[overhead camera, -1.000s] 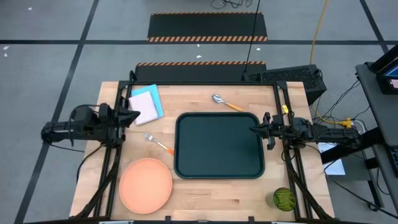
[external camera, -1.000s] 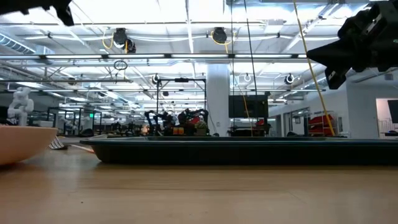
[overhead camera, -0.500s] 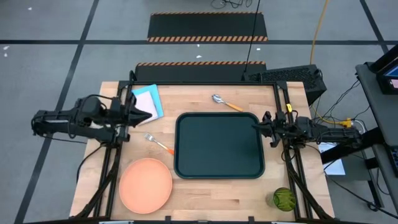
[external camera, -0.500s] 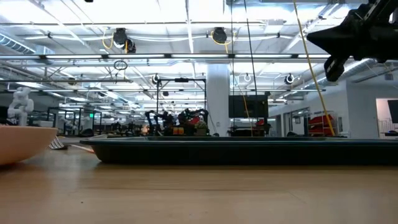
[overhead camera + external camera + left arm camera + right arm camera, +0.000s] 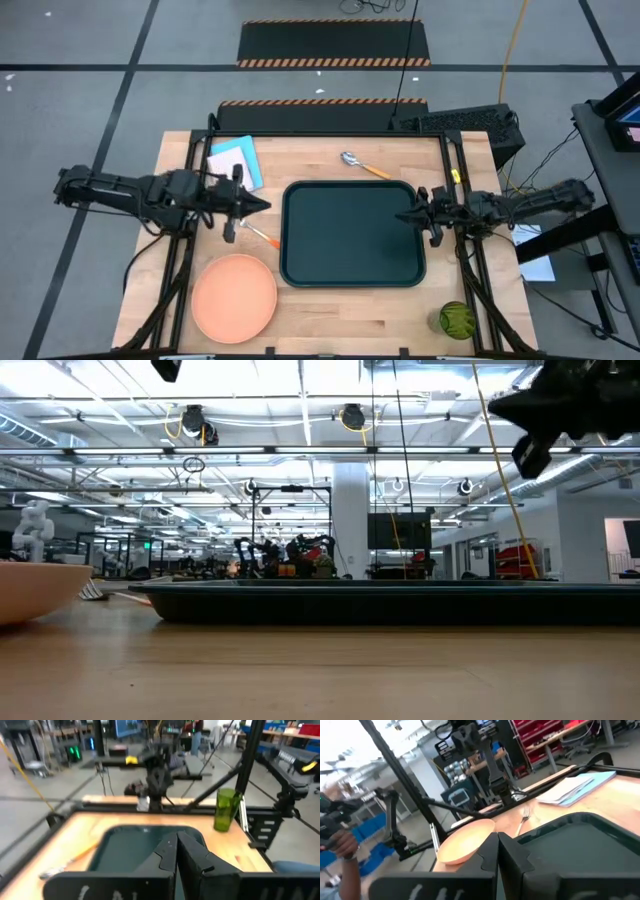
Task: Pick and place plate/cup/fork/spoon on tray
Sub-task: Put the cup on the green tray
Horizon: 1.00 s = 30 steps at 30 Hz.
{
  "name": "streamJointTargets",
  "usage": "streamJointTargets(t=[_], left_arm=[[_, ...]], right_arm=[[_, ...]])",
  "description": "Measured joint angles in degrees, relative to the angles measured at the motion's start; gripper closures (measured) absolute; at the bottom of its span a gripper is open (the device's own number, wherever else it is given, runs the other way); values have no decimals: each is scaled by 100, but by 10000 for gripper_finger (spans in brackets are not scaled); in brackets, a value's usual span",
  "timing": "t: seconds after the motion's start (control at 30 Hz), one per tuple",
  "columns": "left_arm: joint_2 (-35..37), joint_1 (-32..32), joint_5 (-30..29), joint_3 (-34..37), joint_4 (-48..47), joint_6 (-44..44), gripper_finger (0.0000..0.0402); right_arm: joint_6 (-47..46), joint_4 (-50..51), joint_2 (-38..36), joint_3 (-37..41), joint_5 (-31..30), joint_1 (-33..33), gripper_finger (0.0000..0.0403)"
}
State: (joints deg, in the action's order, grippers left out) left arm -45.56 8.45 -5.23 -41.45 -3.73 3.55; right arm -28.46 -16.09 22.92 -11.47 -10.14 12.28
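The dark green-black tray (image 5: 350, 232) lies in the table's middle. The salmon-orange plate (image 5: 234, 297) lies at the near left. The green cup (image 5: 457, 320) stands at the near right corner. The fork (image 5: 256, 232) lies left of the tray. The spoon (image 5: 363, 165) lies beyond the tray's far edge. My left gripper (image 5: 262, 205) is shut, in the air above the fork, pointing at the tray. My right gripper (image 5: 402, 217) is shut over the tray's right part. Both are empty.
A blue and white notebook (image 5: 236, 165) lies at the far left, under the left arm's reach. Bare wood lies in front of the tray and between the plate and the cup. Black frame posts stand at the table's left and right sides.
My left gripper has gone toward the table's right, from beside the notebook out to above the fork. My right gripper has risen a little. The things on the table have kept still.
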Motion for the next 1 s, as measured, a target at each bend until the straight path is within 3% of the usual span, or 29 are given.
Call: streamJointTargets(t=[0.23,0.53,0.73,0.87,1.0], left_arm=[[-635,666,-198,0,189,568,389],[-1267,1828,-1188,2,920,603,389],[-1546,2415,-1754,2,1556,579,389],[-1838,2694,-1950,-165,1720,518,389],[-2283,2850,-2107,-605,1737,374,389]], right_arm=[[507,94,1672,-1353,-1033,1483,403],[817,1809,3728,-3783,-2711,3175,403],[670,2156,4650,-4698,-2975,3729,403],[606,2205,4923,-4839,-3168,3867,403],[-25,2639,5002,-4849,-3173,3940,403]])
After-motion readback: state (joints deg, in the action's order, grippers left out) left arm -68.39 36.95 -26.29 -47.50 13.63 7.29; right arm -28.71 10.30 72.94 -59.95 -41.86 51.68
